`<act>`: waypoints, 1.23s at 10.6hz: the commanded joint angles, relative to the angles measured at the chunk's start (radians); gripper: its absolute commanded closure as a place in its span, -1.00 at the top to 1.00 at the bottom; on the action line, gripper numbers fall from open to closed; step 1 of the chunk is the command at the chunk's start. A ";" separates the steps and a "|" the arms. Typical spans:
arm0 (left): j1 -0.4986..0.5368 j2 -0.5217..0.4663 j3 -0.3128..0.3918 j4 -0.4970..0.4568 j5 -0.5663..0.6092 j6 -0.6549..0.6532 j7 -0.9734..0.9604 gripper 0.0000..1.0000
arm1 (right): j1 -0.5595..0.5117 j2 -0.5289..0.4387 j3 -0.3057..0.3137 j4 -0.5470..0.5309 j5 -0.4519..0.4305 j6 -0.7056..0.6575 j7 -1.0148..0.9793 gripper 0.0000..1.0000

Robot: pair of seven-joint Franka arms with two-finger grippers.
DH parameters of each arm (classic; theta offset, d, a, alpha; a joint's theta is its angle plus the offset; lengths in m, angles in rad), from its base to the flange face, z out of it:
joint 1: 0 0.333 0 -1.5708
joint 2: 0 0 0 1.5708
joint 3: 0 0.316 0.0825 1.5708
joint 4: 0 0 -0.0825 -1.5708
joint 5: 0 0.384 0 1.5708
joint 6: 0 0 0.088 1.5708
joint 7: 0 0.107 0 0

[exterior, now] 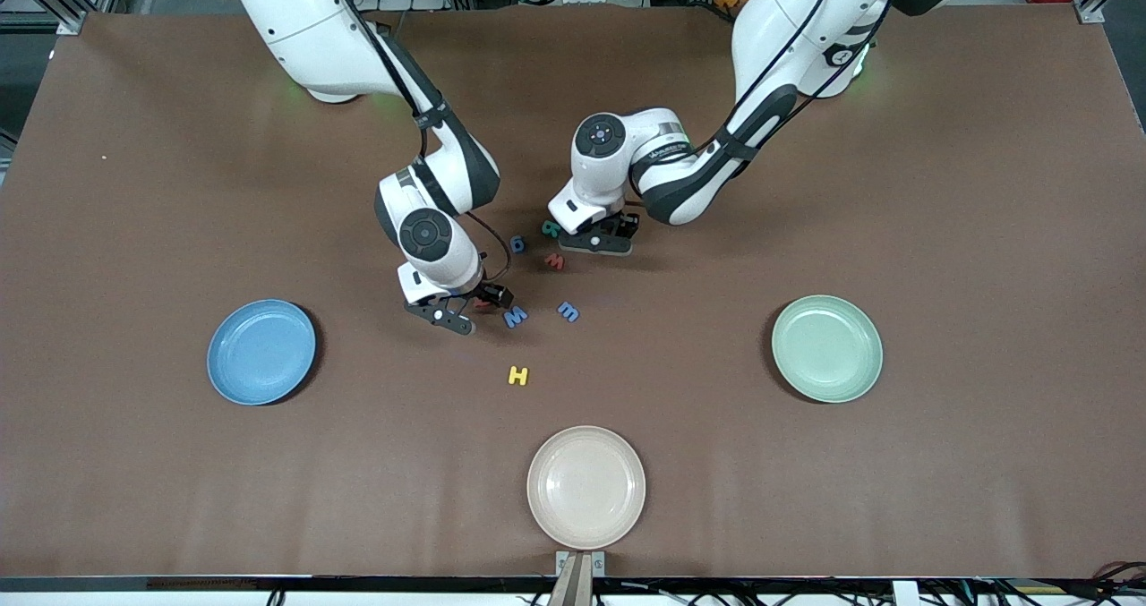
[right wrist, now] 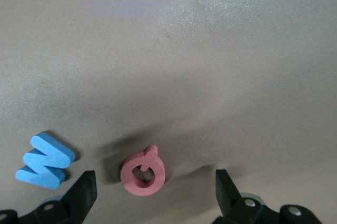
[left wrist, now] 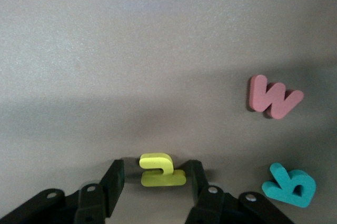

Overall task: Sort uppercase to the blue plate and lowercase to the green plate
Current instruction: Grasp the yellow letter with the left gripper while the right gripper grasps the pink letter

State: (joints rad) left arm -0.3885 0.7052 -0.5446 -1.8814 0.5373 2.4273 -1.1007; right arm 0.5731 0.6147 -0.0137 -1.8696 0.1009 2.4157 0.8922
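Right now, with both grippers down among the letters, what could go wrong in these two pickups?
1. The left gripper brackets the small yellow h with gaps either side; uneven closing could push the flat foam aside rather than pinch it.
2. The right gripper stands wide open around the red Q, which sits off-centre. The blue M lies just outside one finger and could get nudged or caught.
3. The teal R lies close beside the left gripper and might be bumped.

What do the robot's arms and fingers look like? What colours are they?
Both arms are glossy white with dark grey joints and round black caps. Thin black cables run along them. The left gripper and right gripper are black, with short angular black fingers held by small silver screws.
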 commanded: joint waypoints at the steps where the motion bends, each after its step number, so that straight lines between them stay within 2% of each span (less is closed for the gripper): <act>1: -0.004 0.003 0.005 -0.001 0.030 0.004 0.013 0.02 | 0.004 0.010 -0.003 -0.002 0.013 0.013 0.013 1.00; 2: -0.004 0.008 0.005 0.001 0.030 0.004 0.013 0.01 | 0.004 0.010 -0.003 -0.002 0.013 0.013 0.013 1.00; 3: -0.004 0.008 0.005 0.002 0.030 0.004 0.013 -0.09 | 0.002 0.010 -0.003 -0.002 0.013 0.013 0.011 0.82; 4: -0.004 0.008 0.005 0.004 0.030 0.004 0.012 -0.25 | -0.001 0.010 -0.003 -0.002 0.013 0.013 0.011 0.17; 5: -0.004 0.010 0.005 0.005 0.030 0.004 0.013 -0.51 | -0.002 0.011 -0.003 -0.002 0.013 0.013 0.011 -0.41; 6: -0.003 0.010 0.005 0.004 0.030 0.004 0.013 -0.74 | 0.001 0.011 -0.003 -0.003 0.013 0.020 0.011 -0.63; 8: 0.005 0.002 0.005 0.005 0.030 0.004 0.012 -1.00 | 0.004 0.011 -0.003 -0.020 0.013 0.052 0.010 -0.91; 9: 0.016 -0.009 0.005 0.005 0.030 0.003 0.010 -1.00 | 0.004 0.011 -0.003 -0.020 0.013 0.052 0.008 -1.00; 13: 0.095 -0.096 -0.006 0.004 0.021 -0.013 0.021 -1.00 | -0.015 -0.012 -0.005 -0.016 0.013 0.040 -0.034 -1.00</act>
State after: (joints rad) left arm -0.3344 0.6674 -0.5418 -1.8561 0.5374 2.4289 -1.0916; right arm 0.5731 0.6176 -0.0136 -1.8694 0.1040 2.4491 0.8887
